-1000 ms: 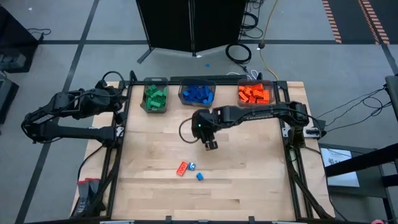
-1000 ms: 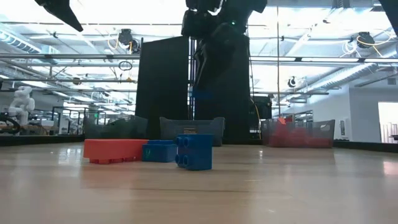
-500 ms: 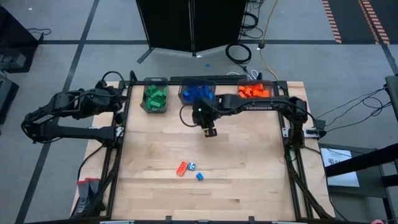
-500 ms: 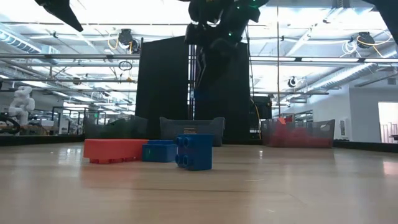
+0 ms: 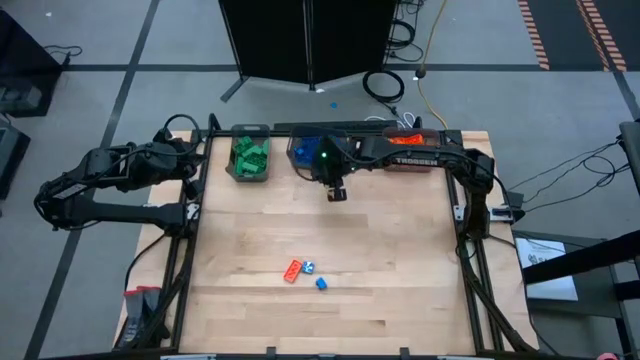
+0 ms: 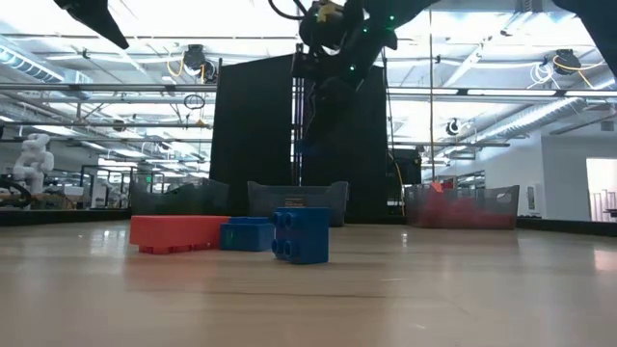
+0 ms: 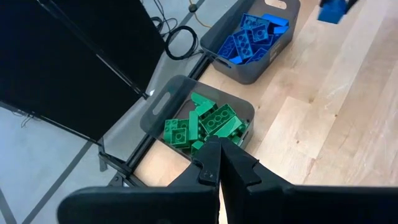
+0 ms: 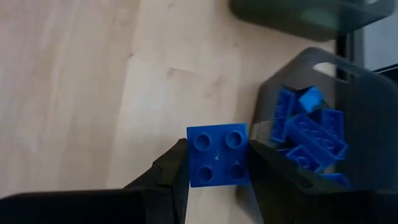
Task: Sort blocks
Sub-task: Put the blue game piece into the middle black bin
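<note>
My right gripper [image 5: 337, 192] hangs above the table just on the near side of the blue bin [image 5: 315, 150] and is shut on a square blue block [image 8: 217, 155] with four studs. That block also shows in the left wrist view [image 7: 333, 11]. Three loose blocks rest flat on the table near its middle: one orange-red [image 5: 292, 269] and two blue [image 5: 309, 267] [image 5: 321, 284]. The green bin [image 5: 249, 157] holds green blocks. My left gripper [image 7: 219, 168] is shut and waits at the table's left edge beside the green bin. My right gripper pinches the blue block between its two fingers [image 8: 177, 171], one on each of two opposite side faces [image 8: 191, 163]. The fingers come from above, pointing down. The block is lifted clear of the table, its studded top facing the wrist camera.
Three grey bins stand in a row along the far edge; the orange bin [image 5: 410, 150] is partly covered by my right arm. The blue bin [image 8: 311, 137] holds several blue blocks. In the low view the loose blocks [image 6: 301, 234] stand before the bins. Bare wood lies around them.
My right gripper has carried the blue block from above the table's middle toward the far edge, up to the near side of the blue bin, rising slightly as it went. It has stayed shut on the block.
</note>
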Tool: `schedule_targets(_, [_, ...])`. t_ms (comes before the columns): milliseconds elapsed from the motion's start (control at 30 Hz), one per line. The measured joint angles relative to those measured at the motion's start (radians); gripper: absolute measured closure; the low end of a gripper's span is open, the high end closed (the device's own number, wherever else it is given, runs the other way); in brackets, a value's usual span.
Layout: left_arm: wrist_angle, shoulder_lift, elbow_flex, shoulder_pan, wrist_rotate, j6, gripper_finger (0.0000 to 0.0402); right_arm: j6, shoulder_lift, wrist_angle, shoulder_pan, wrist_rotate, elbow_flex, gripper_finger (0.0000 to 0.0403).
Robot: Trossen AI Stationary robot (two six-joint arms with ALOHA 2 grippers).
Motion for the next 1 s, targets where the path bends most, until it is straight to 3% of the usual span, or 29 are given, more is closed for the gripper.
schedule_targets(1000, [0.0, 0.0, 0.0, 0.0, 0.0, 0.0, 0.0401, 0.0, 0.0, 0.194, -0.213, -0.008, 0.0, 0.0273])
